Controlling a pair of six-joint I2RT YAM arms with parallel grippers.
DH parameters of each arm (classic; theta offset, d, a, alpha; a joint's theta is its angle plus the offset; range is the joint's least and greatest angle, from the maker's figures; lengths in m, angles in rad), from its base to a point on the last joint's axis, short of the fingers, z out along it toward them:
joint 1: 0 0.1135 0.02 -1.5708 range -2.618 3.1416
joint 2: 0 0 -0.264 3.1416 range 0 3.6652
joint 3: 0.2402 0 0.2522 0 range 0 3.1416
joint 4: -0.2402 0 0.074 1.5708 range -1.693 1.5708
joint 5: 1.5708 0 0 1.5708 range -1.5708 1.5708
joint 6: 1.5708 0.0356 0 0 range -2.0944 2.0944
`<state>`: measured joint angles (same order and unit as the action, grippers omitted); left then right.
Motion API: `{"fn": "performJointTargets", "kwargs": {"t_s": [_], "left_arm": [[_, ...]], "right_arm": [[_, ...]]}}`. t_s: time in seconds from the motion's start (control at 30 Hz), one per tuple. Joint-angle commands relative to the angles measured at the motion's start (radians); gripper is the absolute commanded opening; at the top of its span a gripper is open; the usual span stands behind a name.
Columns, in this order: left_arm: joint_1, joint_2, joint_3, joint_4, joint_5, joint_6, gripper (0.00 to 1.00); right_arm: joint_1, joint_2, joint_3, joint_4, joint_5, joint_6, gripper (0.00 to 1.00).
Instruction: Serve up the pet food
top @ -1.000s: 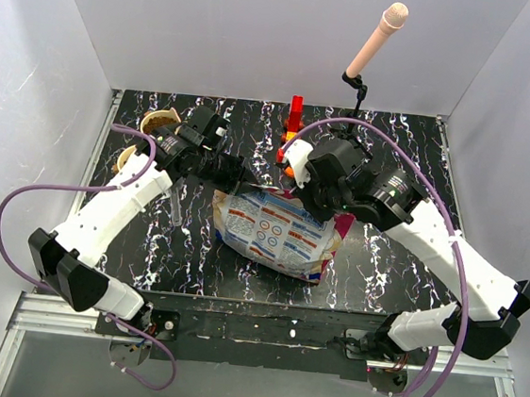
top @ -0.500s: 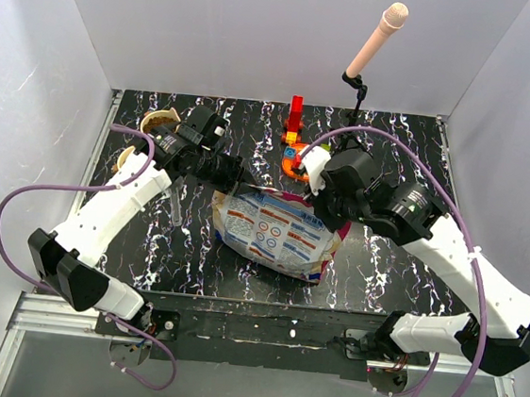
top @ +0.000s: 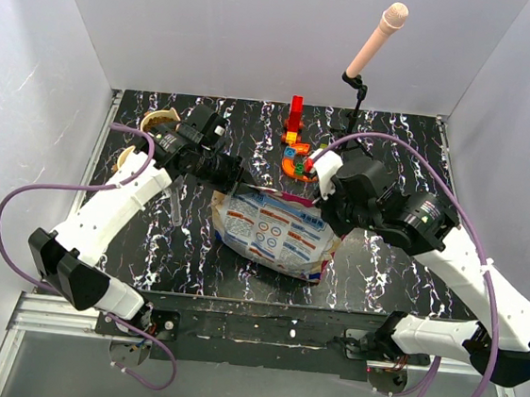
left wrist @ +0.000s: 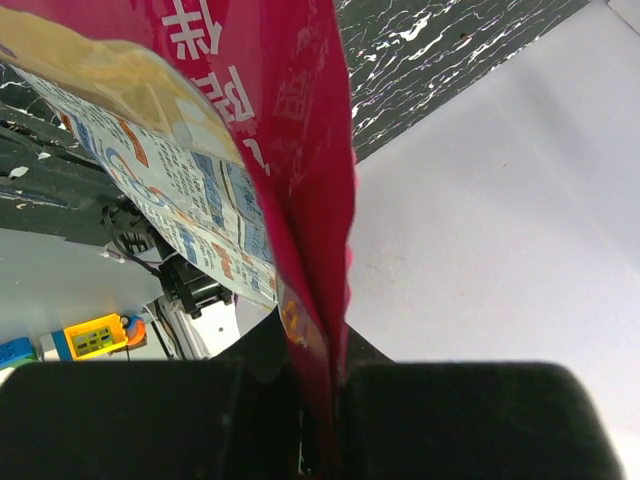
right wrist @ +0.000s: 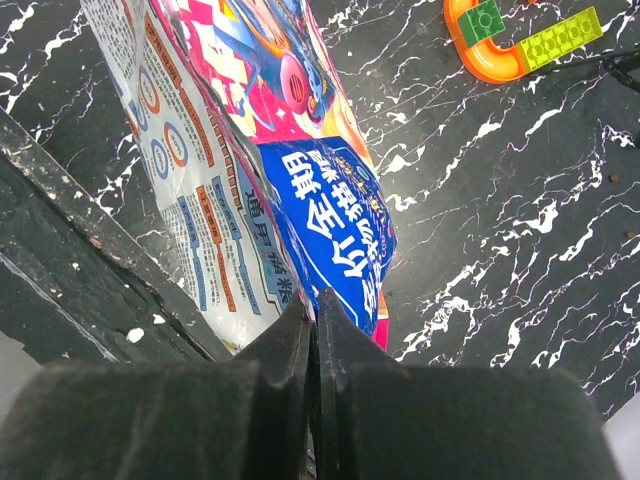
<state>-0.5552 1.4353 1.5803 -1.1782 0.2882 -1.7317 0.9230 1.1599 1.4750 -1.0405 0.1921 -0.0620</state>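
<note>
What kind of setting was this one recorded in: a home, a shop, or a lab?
Most likely a lab recording booth, not a home. Plain white panel walls box in a black marbled table, a microphone on a stand rises at the back, and the props include a pet food bag and toy blocks.

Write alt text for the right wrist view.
The right hand is pinched shut on an edge of the pet food bag, printed blue, pink and white, above the black marbled table. Colourful toy blocks lie top right.
</note>
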Motion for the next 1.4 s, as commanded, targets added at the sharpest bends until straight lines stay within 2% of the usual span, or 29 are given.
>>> {"fn": "performJointTargets", "kwargs": {"t_s": [0.0,0.07,0.17,0.23,0.3,0.57,0.63,0.67,0.7,0.77,0.83,0.9,1.03,1.1,1.13,1.17,1.23,1.37], "left_arm": [[0.06,-0.039,0.066,-0.026,-0.124,0.007,0.0],[0.06,-0.036,0.063,-0.028,-0.127,0.009,0.0],[0.06,-0.03,0.064,-0.02,-0.123,0.015,0.0],[0.06,-0.021,0.079,-0.034,-0.123,0.015,0.0],[0.06,-0.01,0.095,-0.05,-0.118,0.011,0.0],[0.06,0.031,0.199,-0.149,-0.11,-0.009,0.0],[0.06,0.033,0.199,-0.155,-0.107,-0.015,0.0],[0.06,0.03,0.193,-0.149,-0.11,-0.015,0.0],[0.06,0.024,0.182,-0.141,-0.115,-0.019,0.0],[0.06,0.005,0.15,-0.115,-0.118,-0.022,0.03],[0.072,-0.007,0.133,-0.129,-0.135,-0.003,0.2],[0.095,-0.018,0.129,-0.168,-0.155,0.021,0.24],[0.132,-0.029,0.106,-0.184,-0.162,0.069,0.2],[0.143,-0.019,0.107,-0.189,-0.156,0.084,0.05],[0.149,-0.018,0.11,-0.176,-0.155,0.095,0.0],[0.152,-0.016,0.119,-0.157,-0.162,0.103,0.0],[0.152,-0.012,0.151,-0.141,-0.179,0.112,0.0],[0.153,0.039,0.254,-0.256,-0.181,0.104,0.0]], "right_arm": [[-0.032,-0.039,-0.004,-0.125,0.116,-0.01,0.01],[-0.033,-0.01,0.024,-0.118,0.064,-0.012,0.01],[-0.02,0.04,0.086,-0.057,-0.054,-0.021,0.29],[0.01,0.06,0.093,0.051,-0.057,-0.027,0.35],[0.036,0.107,0.129,0.121,-0.042,-0.045,0.36],[0.12,0.339,0.3,0.217,-0.023,-0.111,0.33],[0.129,0.374,0.329,0.198,0.01,-0.113,0.26],[0.131,0.382,0.326,0.189,0.015,-0.113,0.18],[0.131,0.379,0.309,0.186,0.026,-0.113,0.02],[0.131,0.354,0.256,0.195,0.02,-0.113,0.01],[0.132,0.311,0.202,0.241,0.023,-0.104,0.01],[0.134,0.308,0.2,0.221,0.026,-0.09,0.01],[0.132,0.288,0.197,0.246,-0.02,-0.081,0.01],[0.139,0.288,0.217,0.26,-0.033,-0.087,0.01],[0.142,0.293,0.229,0.26,-0.034,-0.088,0.01],[0.143,0.3,0.238,0.261,-0.045,-0.093,0.01],[0.145,0.317,0.251,0.269,-0.06,-0.098,0.15],[0.145,0.421,0.343,0.244,-0.071,-0.073,0.24]]}}
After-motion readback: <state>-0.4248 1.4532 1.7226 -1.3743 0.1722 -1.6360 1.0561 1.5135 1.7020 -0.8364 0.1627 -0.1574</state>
